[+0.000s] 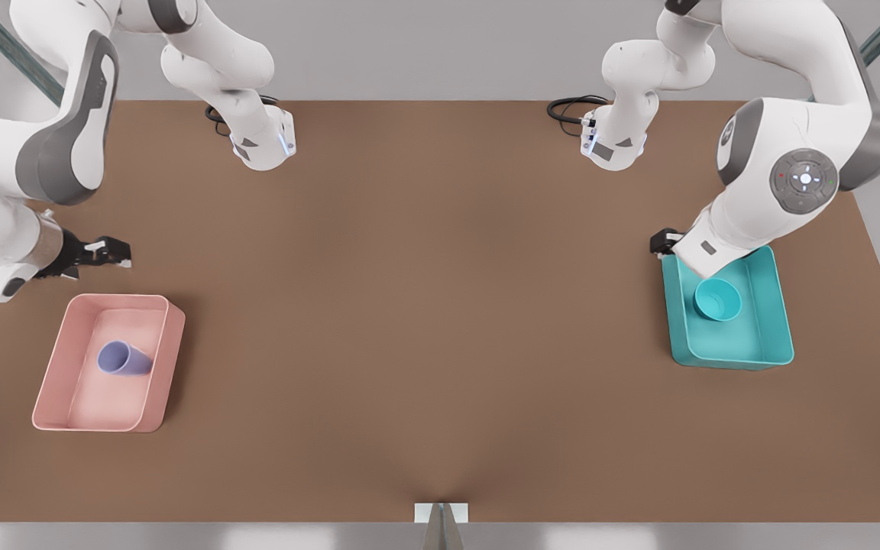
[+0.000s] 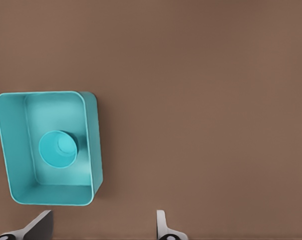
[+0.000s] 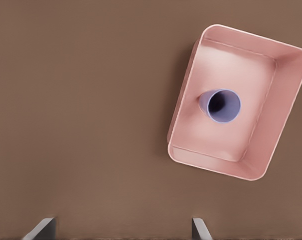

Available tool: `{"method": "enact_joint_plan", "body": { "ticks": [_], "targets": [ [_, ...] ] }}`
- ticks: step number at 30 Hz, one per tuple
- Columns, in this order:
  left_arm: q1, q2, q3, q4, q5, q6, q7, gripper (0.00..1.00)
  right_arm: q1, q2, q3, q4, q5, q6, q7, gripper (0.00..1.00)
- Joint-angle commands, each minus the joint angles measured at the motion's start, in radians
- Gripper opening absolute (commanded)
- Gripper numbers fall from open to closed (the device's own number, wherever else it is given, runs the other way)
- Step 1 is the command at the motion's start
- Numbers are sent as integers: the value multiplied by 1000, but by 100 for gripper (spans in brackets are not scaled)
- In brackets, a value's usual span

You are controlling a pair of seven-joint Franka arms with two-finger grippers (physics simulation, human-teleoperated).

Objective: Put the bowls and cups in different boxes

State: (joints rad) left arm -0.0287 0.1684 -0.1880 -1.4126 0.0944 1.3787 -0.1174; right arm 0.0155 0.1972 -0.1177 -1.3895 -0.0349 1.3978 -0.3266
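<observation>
Lavender tapered cup (image 1: 124, 358) is standing in the pale pink rectangular tray (image 1: 52, 371); the teal round bowl (image 1: 717, 299) is sitting in the teal tray (image 1: 780, 321). Left pincer (image 2: 103, 227) and right pincer (image 3: 121, 230) are hanging spread wide and empty above the brown surface (image 1: 425, 305).

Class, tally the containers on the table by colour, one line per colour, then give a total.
Teal: 2, the bowl and its box
Pink: 1, the box
Lavender: 1, the cup in the pink box
Total: 4

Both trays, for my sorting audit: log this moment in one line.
cup: in pink tray | bowl: in teal tray | left gripper: open | right gripper: open
</observation>
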Motion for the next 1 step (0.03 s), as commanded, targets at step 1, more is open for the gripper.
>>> {"method": "enact_joint_plan", "body": {
  "ticks": [1],
  "targets": [
    [0,-1,-1,-2,-2,-13,-53,100,-3,-10,3,-8,-10,-92,351,100]
  ]
}}
